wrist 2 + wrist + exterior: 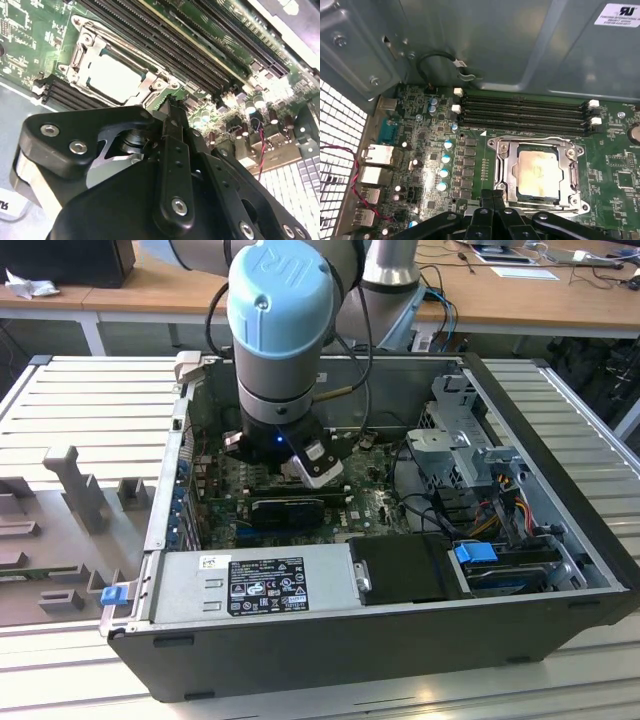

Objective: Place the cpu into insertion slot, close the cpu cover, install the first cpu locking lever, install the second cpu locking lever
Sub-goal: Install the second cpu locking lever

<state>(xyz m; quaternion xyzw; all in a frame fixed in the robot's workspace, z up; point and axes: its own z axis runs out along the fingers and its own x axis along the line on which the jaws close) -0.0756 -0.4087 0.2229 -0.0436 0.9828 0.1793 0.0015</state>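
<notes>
The cpu (536,170) shows its pale silver-beige face and lies flat in the insertion slot (579,206) on the green board. The silvery cpu cover (504,165) lies flat around it, framing the chip through its window. In the second wrist view the cpu (112,77) and the cpu cover (85,52) sit just beyond my black fingers. My gripper (493,196) is shut with nothing between its fingers, its tips close to one edge of the socket and just above the board. In the exterior view the arm's wrist (280,330) hangs over the open computer case.
Long black memory slots (525,112) run beside the socket. Round capacitors (444,172) and port blocks (375,155) stand on its other side. The case wall (485,45) rises behind. A power supply (255,580), drive cage (465,440) and cables (500,490) fill the case.
</notes>
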